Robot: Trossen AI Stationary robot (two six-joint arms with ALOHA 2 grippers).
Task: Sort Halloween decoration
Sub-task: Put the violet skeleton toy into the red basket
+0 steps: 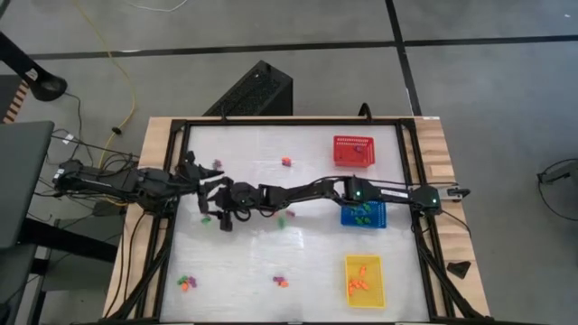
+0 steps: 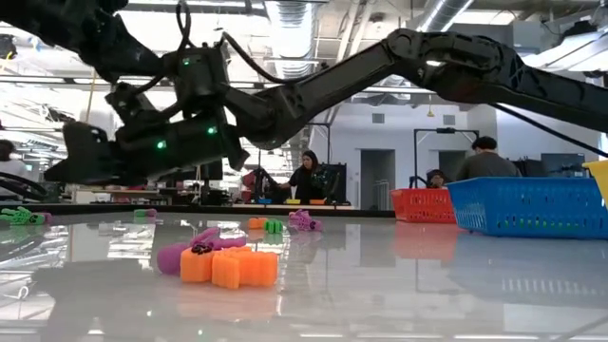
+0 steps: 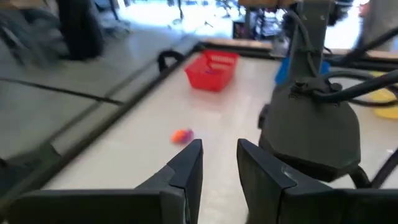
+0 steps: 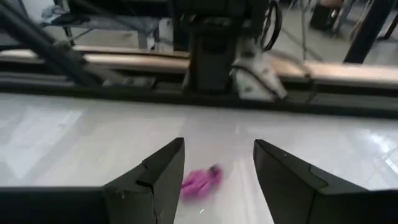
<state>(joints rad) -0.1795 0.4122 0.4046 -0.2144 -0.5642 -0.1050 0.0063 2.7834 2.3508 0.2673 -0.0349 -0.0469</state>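
The right gripper (image 4: 217,171) is hovering half open and empty over a pink trinket (image 4: 200,181) on the white table (image 4: 62,137). The trinket is looking light, stiff and slippery, so pinching across its middle seems best. The left gripper (image 3: 219,163) is waiting alongside, narrowly parted, probably empty. No writing is showing.

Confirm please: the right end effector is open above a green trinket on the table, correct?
Not quite. The trinket between the open fingers of the right end effector is pink, not green, as the right wrist view shows. The rest holds.
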